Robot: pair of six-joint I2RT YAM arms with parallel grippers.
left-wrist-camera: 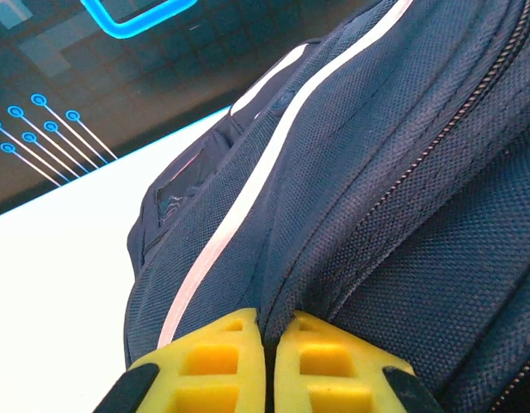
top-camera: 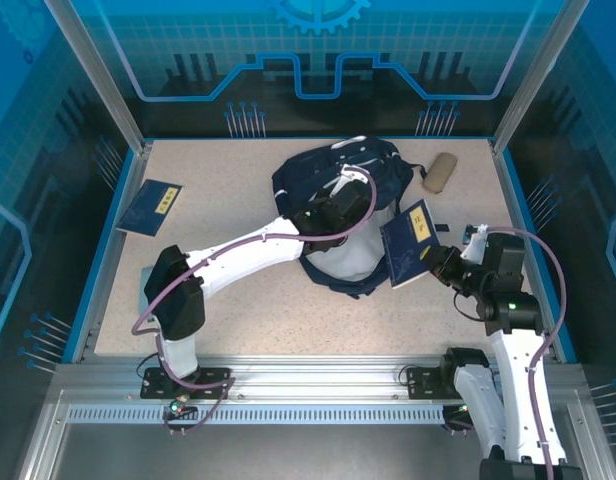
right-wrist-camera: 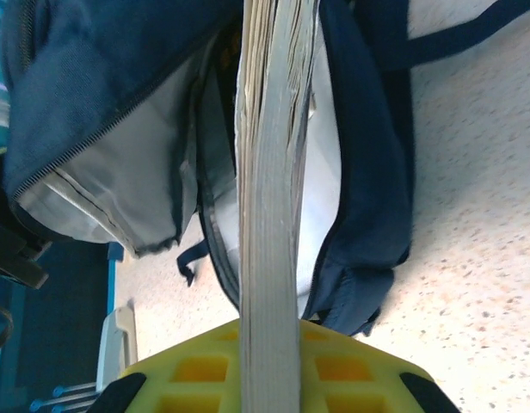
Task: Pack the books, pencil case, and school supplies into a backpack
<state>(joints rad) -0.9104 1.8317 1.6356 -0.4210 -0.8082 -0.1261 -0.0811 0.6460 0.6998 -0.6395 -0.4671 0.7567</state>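
Speckled beige tabletop (top-camera: 248,310), glowing blue walls all round it. Mid-table lies the backpack (top-camera: 293,182), its mouth gaping toward the right arm with pale lining showing. The left gripper (top-camera: 326,215) is pinched almost closed on a fold of its navy fabric. The right gripper (top-camera: 446,264) clamps a navy book (top-camera: 410,243), held on edge at the opening. Far left lies a second navy book (top-camera: 150,206); the pencil case (top-camera: 440,172) sits just right of the backpack
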